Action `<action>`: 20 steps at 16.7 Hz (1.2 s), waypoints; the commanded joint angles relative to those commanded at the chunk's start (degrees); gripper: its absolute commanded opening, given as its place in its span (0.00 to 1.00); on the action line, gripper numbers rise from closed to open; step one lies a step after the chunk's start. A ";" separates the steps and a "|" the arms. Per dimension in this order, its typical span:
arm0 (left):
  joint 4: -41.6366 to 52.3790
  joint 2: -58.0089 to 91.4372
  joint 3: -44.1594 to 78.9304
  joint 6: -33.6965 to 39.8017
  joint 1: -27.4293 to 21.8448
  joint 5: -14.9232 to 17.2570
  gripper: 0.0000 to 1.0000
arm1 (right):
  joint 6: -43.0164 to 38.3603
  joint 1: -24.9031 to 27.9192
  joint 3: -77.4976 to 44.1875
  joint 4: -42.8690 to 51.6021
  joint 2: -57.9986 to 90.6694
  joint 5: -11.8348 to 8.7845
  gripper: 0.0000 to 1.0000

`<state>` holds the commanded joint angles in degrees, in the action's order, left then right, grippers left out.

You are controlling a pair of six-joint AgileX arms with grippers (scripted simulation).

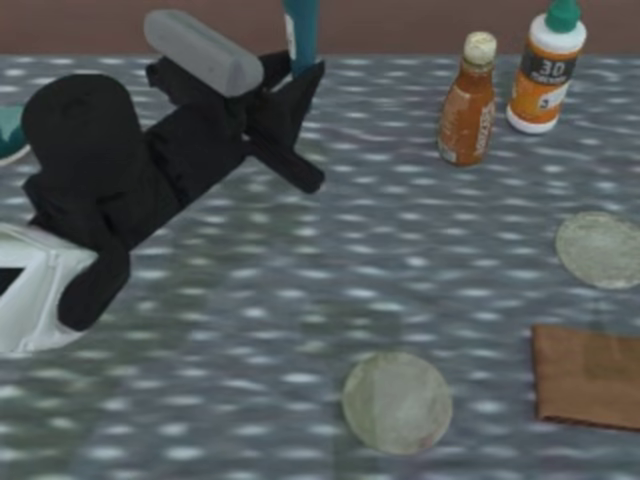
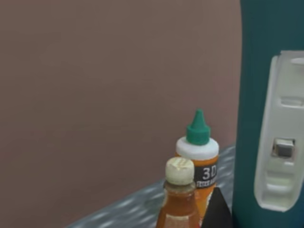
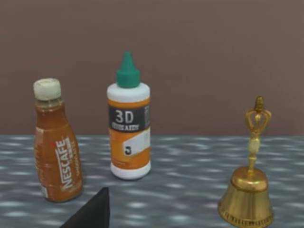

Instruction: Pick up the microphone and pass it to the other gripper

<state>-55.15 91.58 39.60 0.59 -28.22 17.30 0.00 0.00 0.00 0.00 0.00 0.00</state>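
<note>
In the top view you see the left arm filling the upper left of the frame, its black wrist reaching toward the upper centre. The left gripper point(image 1: 296, 100) has two black fingers close together, both pointing up to the far edge of the table point(image 1: 250, 330). Between them, at the upper edge of the frame, stands the teal handle of the microphone point(image 1: 302, 30). Only this part of it shows there; the white head is out of the frame. You cannot tell from these pictures if the fingers really press on the handle or only stand around it.

In the left wrist view the microphone point(image 2: 256, 95) is very near the camera at the right side of the frame, upright, with its white switch strip point(image 2: 280, 137) facing the lens. One black fingertip point(image 2: 219, 211) shows at the bottom, just beside the handle.

The right gripper does not appear in the top view. In the right wrist view only one black fingertip point(image 3: 92, 211) shows at the bottom left of the frame, so its opening is not visible.

At the upper right of the top view you find the orange-brown Nescafe coffee bottle point(image 1: 468, 100) and beside it the white glue bottle point(image 1: 545, 70) with green cap, near each other. The right wrist view also shows a golden bell point(image 3: 247, 190) at the lower right.
</note>
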 joint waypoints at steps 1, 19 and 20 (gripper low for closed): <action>-0.53 -0.21 0.17 0.51 -2.09 -2.38 0.00 | 0.00 0.00 0.00 0.00 0.00 0.00 1.00; -2.06 -1.08 0.72 1.95 -7.87 -8.58 0.00 | 0.25 1.87 -1.28 -1.05 1.99 0.56 1.00; -2.06 -1.08 0.72 1.95 -7.87 -8.58 0.00 | 0.45 3.46 -2.39 -1.97 3.83 1.07 1.00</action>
<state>-57.21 90.51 40.32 2.54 -36.09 8.72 0.45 3.46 -2.39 -1.97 3.83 1.07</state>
